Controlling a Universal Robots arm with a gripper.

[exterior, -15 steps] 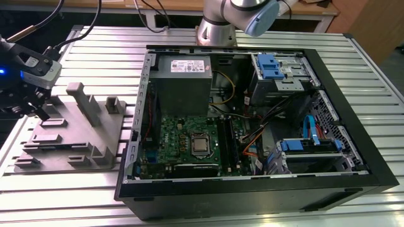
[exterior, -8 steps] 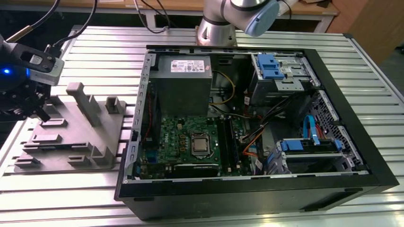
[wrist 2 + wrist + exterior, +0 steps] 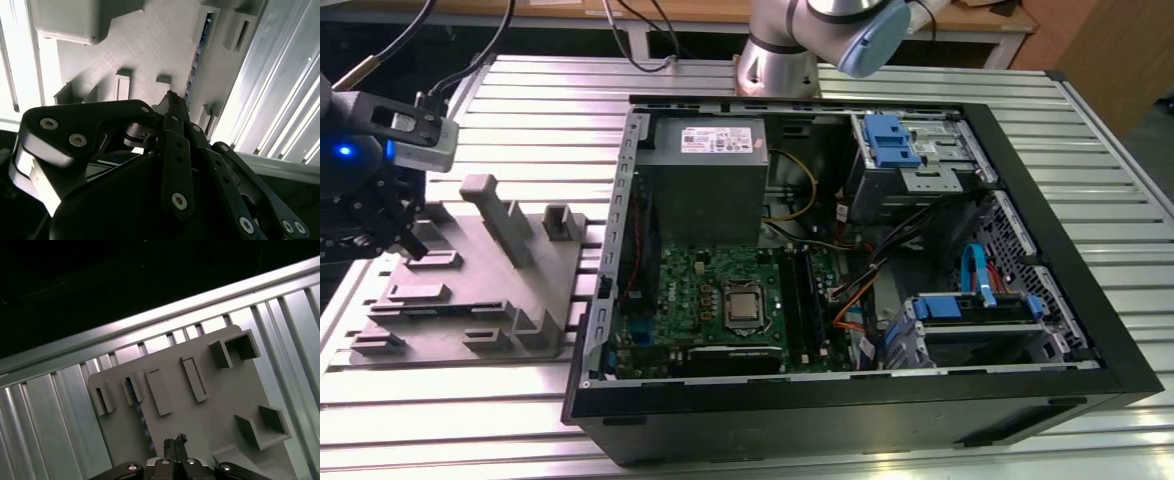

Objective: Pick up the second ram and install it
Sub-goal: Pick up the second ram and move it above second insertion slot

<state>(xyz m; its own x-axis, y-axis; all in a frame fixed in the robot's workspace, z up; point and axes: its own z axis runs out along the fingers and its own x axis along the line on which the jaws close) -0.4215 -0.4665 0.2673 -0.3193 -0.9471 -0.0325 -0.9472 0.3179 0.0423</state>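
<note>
You can see only a thin dark-blue edge of the second ram (image 3: 141, 415), chips showing along it, standing in a slot of the grey holder (image 3: 225, 400). The gripper (image 3: 175, 441) hangs near it, fingers pressed together and empty.

I see my arm (image 3: 781, 60) is silver with a pale blue joint cap (image 3: 871, 45) (rounded); the gripper (image 3: 170, 100) links are black, with silver screws (image 3: 179, 201).

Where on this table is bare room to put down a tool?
Bare slatted metal table lies behind the grey plastic fixture tray, up to the open black computer case; also a strip at the exterior view's right of the case. The tray is crowded: posts, slots, the robot's hand above it.
</note>
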